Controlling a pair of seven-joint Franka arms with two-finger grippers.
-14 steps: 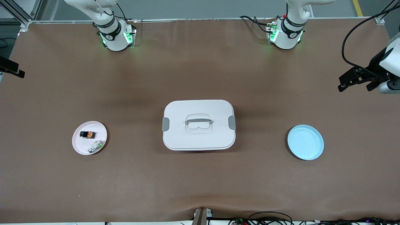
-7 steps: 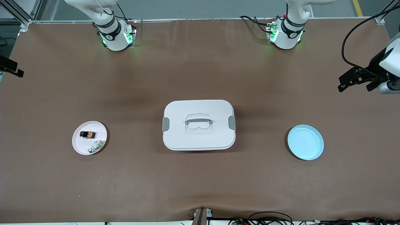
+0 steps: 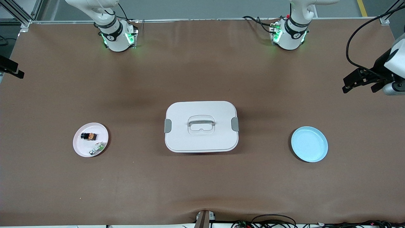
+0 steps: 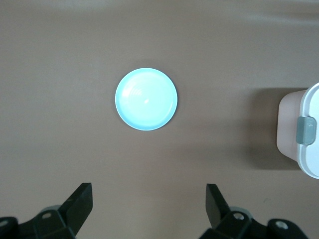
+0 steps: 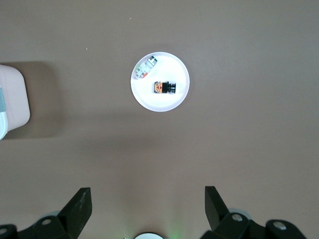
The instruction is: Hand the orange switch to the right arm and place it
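Observation:
The orange switch, a tiny black block with an orange middle, lies on a small pink plate toward the right arm's end of the table. My right gripper hangs high above that end, open and empty, with the plate well ahead of its fingertips. In the front view only one black finger of it shows at the edge. My left gripper hangs open and empty high over the left arm's end.
A small green-and-silver part shares the pink plate. A white lidded box with a handle sits mid-table. An empty light blue plate lies toward the left arm's end.
The right gripper's finger at the picture's edge has stayed in place. Nothing on the table has moved.

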